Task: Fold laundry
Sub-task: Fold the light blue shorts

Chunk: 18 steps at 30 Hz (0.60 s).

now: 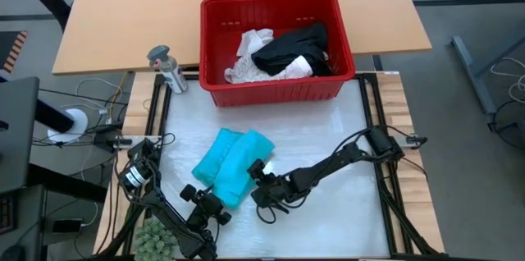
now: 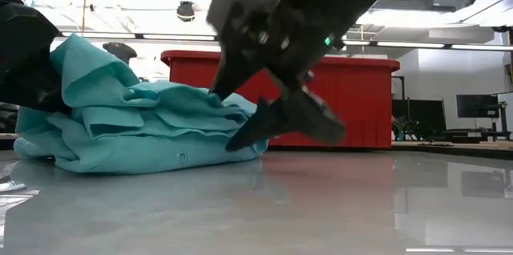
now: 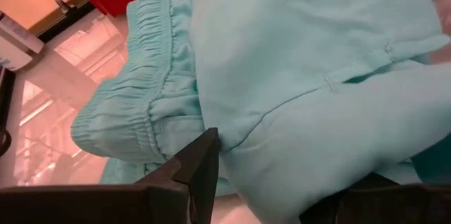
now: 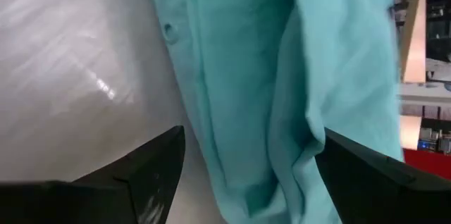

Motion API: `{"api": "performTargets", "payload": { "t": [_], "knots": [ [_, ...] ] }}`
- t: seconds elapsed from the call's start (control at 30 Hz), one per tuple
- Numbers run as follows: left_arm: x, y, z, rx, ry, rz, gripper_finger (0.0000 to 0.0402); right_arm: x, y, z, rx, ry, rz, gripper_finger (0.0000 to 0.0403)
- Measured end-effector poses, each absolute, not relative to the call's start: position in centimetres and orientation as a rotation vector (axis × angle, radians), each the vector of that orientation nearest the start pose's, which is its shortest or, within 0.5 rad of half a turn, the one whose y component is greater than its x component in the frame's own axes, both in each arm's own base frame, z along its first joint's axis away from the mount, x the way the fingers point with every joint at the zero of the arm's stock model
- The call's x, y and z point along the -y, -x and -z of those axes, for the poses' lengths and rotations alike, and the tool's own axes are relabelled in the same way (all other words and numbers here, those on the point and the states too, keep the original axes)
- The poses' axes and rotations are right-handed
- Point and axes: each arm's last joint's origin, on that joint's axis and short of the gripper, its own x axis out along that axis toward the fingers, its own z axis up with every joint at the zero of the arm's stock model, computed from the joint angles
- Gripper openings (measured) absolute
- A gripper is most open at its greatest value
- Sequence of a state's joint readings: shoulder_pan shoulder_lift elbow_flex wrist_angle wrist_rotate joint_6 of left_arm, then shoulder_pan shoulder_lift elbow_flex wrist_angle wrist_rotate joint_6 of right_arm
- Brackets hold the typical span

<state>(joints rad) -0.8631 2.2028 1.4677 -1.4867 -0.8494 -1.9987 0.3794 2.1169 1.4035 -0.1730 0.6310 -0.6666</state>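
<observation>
Teal garment (image 1: 232,165) lies folded on the table (image 1: 328,138).
Right gripper (image 1: 264,180) gapes wide, empty, beside it; left gripper (image 1: 207,199) pinches its edge, likely steadying.

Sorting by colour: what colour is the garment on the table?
Teal garment, plain, clearest in the high view.

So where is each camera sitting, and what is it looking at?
High view: above, looking straight down on the table, red basket, teal garment and both arms.
Low view: at tabletop height, facing the teal garment and the right pincer.
Left wrist view: on the left arm, its dark finger against teal cloth.
Right wrist view: on the right arm, open fingers beside teal cloth.
All four views show the teal garment.
</observation>
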Motion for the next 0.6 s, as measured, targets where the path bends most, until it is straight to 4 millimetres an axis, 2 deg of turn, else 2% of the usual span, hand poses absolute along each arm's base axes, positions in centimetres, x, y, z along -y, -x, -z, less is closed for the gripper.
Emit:
{"api": "performTargets", "payload": {
  "t": [0.13,0.23,0.4,0.6],
  "knots": [
    [24.8,-24.1,-12.7,-0.691,0.007,-1.045,0.0142,-15.0,-42.2,-13.8,-0.87,1.126,0.075,0.0334],
    [24.9,-24.1,-12.7,-0.697,-0.003,-1.039,0.0142,-15.4,-42.2,-14.3,-0.894,1.183,0.105,0.0326],
    [24.9,-24.2,-12.7,-0.696,-0.002,-1.038,0.0141,-15.6,-42.5,-15.6,-0.858,1.154,0.123,0.0309],
    [24.9,-24.2,-12.7,-0.694,0.007,-1.036,0.0141,-15.8,-42.4,-16.3,-0.879,1.165,0.106,0.0286]
  ]
}}
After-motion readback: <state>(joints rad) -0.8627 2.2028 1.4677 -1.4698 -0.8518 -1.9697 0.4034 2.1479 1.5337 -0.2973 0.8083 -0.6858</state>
